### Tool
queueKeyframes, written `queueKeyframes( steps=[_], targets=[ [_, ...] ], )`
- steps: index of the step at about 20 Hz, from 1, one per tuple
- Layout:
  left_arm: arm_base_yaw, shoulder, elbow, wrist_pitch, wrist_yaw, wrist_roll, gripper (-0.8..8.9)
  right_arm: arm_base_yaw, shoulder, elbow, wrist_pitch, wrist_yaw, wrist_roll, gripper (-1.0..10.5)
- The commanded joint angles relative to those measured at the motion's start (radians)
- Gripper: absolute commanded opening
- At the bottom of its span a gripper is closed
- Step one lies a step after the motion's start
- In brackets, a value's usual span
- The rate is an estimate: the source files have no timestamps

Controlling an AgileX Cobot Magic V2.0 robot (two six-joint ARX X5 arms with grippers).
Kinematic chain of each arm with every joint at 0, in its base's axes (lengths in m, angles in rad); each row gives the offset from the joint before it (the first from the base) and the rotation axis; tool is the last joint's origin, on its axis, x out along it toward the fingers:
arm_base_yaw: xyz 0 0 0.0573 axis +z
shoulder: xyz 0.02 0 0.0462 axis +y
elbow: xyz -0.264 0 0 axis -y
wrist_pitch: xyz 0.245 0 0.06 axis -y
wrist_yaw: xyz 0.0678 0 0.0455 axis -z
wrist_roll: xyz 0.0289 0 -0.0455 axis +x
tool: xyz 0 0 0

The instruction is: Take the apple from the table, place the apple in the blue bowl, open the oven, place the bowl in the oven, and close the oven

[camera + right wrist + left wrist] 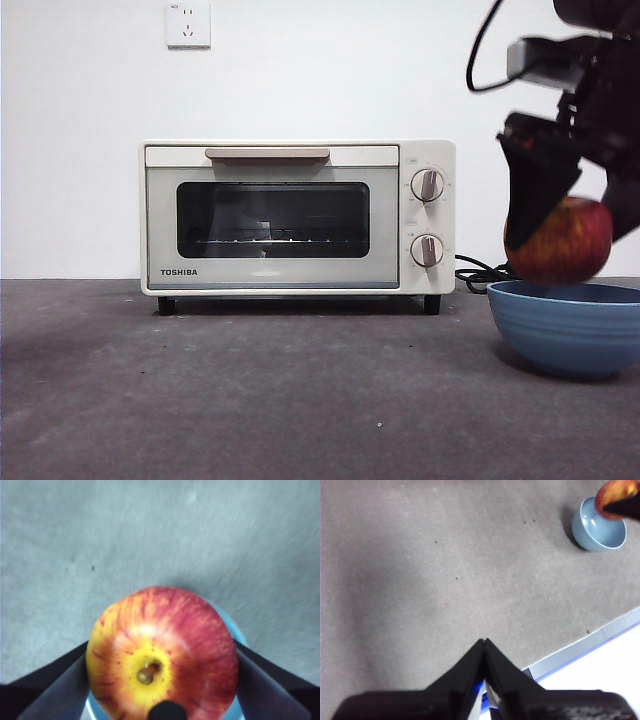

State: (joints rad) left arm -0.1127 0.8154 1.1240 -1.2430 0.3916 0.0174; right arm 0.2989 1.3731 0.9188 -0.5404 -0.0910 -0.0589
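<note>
A low front camera looks level across the table (250,400), facing the oven (297,217) head-on against the wall. The left wrist camera looks down from high over open table, the blue bowl (598,532) small and distant. The right wrist camera sits close above the apple (161,654); all three views share bowl and apple.

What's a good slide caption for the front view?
Right gripper holds the apple just above the blue bowl, beside the closed oven.
</note>
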Motion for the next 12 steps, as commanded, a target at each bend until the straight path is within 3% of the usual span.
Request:
queueKeyframes(
  steps=[1, 10, 11, 12],
  targets=[
    [-0.002, 0.010, -0.001, 0.013, 0.000, 0.012, -0.05, 0.001, -0.005, -0.050, 0.068, -0.007, 0.034, -0.1],
    [-0.002, 0.039, -0.001, 0.049, 0.000, 0.012, -0.05, 0.001, -0.002, -0.089, 0.065, -0.006, 0.055, 0.1],
    [-0.002, 0.039, -0.001, 0.058, 0.000, 0.012, -0.05, 0.001, -0.002, -0.089, 0.061, -0.006, 0.056, 0.4],
    [-0.002, 0.039, -0.001, 0.068, 0.000, 0.012, -0.05, 0.001, -0.002, -0.089, 0.059, -0.005, 0.057, 1.5]
  ],
)
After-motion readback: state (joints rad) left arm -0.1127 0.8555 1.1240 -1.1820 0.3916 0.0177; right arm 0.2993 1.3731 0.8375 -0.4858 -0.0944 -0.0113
